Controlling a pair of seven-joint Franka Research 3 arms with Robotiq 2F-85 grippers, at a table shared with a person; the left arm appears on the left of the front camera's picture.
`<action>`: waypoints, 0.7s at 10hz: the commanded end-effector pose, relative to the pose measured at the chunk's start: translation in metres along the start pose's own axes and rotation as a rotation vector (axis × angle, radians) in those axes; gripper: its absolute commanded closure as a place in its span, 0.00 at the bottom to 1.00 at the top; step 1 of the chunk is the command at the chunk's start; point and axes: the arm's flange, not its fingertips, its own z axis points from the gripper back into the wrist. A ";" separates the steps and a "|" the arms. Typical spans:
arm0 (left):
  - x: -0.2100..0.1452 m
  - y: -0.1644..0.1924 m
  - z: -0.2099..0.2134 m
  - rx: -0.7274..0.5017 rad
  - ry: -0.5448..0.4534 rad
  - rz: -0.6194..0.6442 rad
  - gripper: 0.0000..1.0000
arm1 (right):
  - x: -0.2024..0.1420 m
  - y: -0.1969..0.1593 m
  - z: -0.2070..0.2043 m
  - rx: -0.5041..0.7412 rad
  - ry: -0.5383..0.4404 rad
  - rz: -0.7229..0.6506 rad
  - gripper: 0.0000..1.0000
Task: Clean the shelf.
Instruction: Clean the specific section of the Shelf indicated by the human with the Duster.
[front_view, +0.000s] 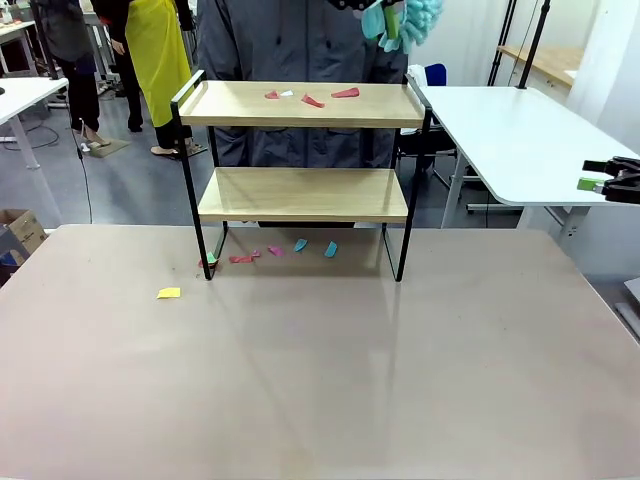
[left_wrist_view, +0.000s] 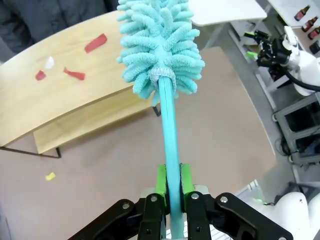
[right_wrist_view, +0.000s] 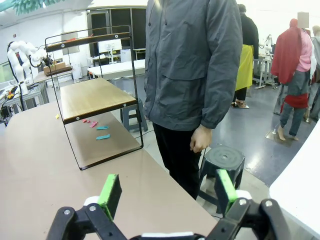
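The shelf (front_view: 300, 195) stands far-centre on the tabletop (front_view: 320, 380) with red and white scraps (front_view: 312, 100) on its top board (front_view: 385, 108), while the left claw (left_wrist_view: 170, 182) is clamped on the handle of a teal duster (left_wrist_view: 160, 45) and the right claw (right_wrist_view: 167, 191) gapes wide, empty.

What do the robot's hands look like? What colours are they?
Both are black. The left gripper and the right gripper are built from jointed black bars with round silver pins. Each has two jaws lined with bright green pads.
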 end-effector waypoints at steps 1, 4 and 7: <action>-0.002 -0.001 0.012 -0.020 -0.020 -0.015 0.87 | 0.005 0.001 -0.001 -0.005 0.005 -0.015 0.00; 0.020 -0.024 -0.036 0.061 -0.037 0.070 0.87 | 0.005 0.001 -0.001 -0.005 0.005 -0.015 0.00; 0.033 -0.036 -0.066 0.140 -0.055 0.166 0.87 | 0.005 0.001 -0.001 -0.005 0.005 -0.015 0.00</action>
